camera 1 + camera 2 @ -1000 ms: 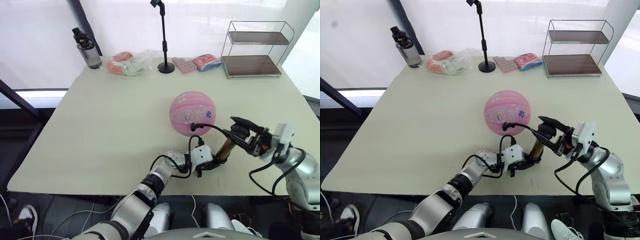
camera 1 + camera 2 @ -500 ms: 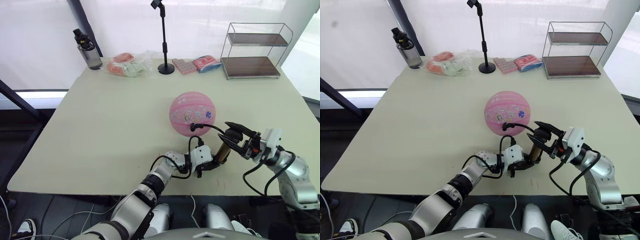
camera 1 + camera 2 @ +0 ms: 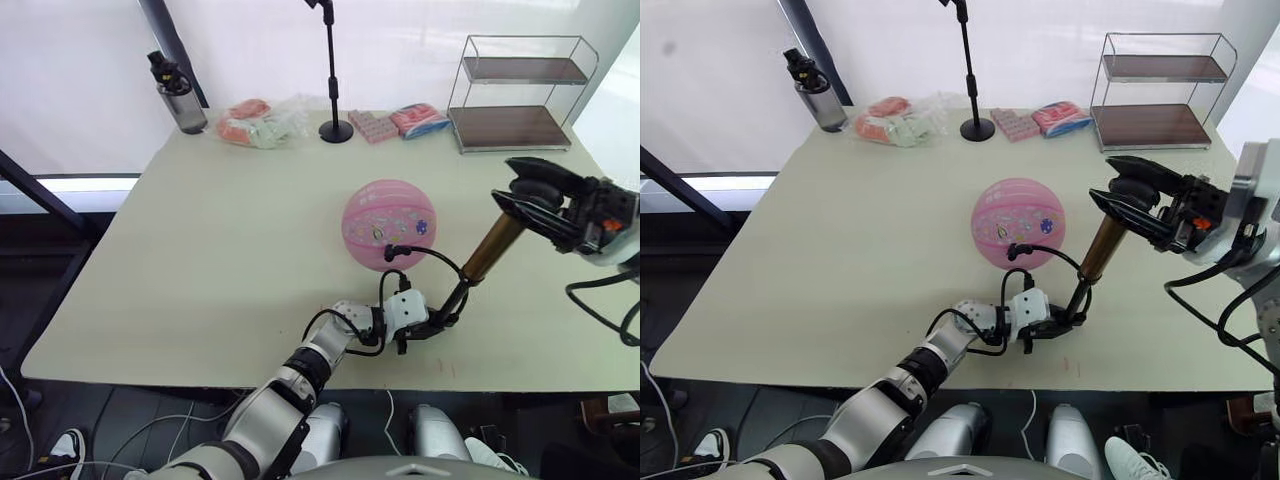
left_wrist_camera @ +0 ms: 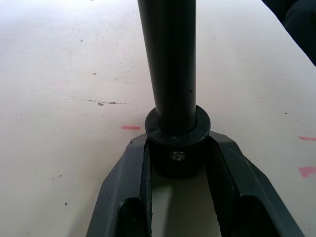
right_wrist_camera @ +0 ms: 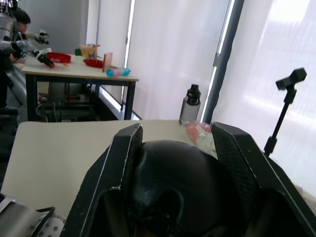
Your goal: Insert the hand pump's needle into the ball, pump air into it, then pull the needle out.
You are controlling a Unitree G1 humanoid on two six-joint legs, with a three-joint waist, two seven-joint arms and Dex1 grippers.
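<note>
The left gripper (image 4: 177, 163), low in the centre of the head-camera frame, has its two black fingers (image 4: 129, 173) clenched on the black bottom end cap of the slim bronze-gold hand pump (image 3: 487, 249), pinning that end to the pale cream table (image 3: 220, 250). The wrist view shows the cap wedged between both fingers, with the pump's dark lower shaft rising out of it.

The right gripper (image 5: 175, 148), at the right edge of the frame and raised well above the tabletop, has its black fingers (image 5: 118, 158) grasping the pump's rounded black T-handle (image 3: 535, 190). The pump leans from the left gripper up and to the right, its handle drawn out so the gold barrel sits high on the thin dark shaft.

A thin black hose (image 3: 430, 257) loops from the pump's lower part up to the pink rubber ball (image 3: 389, 224) with small printed pictures and dark seams. The hose's end fitting touches the ball's lower front; the needle itself is too small to make out. The ball is a round sphere resting on the table in the middle of the frame, just beyond the left gripper.

Along the top of the frame stand a dark-capped water bottle (image 3: 178, 96), a clear bag of pink and pale items (image 3: 262, 123), a black microphone stand (image 3: 334, 70), pink packets (image 3: 400, 122) and a two-tier wire shelf (image 3: 520, 93).
</note>
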